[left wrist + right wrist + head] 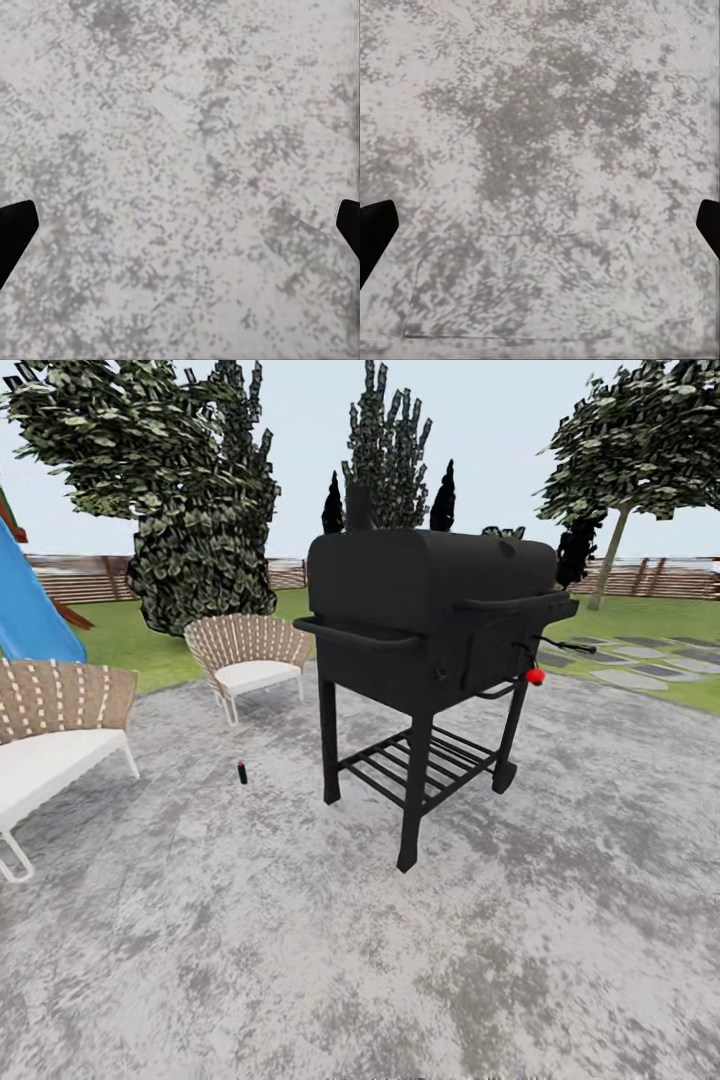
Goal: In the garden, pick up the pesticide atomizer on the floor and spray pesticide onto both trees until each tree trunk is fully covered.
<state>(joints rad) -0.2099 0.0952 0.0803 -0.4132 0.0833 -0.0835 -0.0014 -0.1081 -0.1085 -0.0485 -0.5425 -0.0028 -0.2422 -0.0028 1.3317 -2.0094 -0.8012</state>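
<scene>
The head view takes in mottled grey stone paving (300,960) with a black metal barbecue grill on four legs (430,650) standing near its middle. A small dark bottle with a red top, apparently the pesticide atomizer (242,772), stands upright on the paving between the grill and two woven wicker chairs with white cushions (250,655) towards the paving's left edge. Beyond lie green lawn (640,620), a brown slatted fence (660,578) and a slender grey-trunked tree (610,565) at far right. The wrist views show what the head view lacks: the left claw (180,225) and right claw (540,225), each spread wide above bare paving.
</scene>
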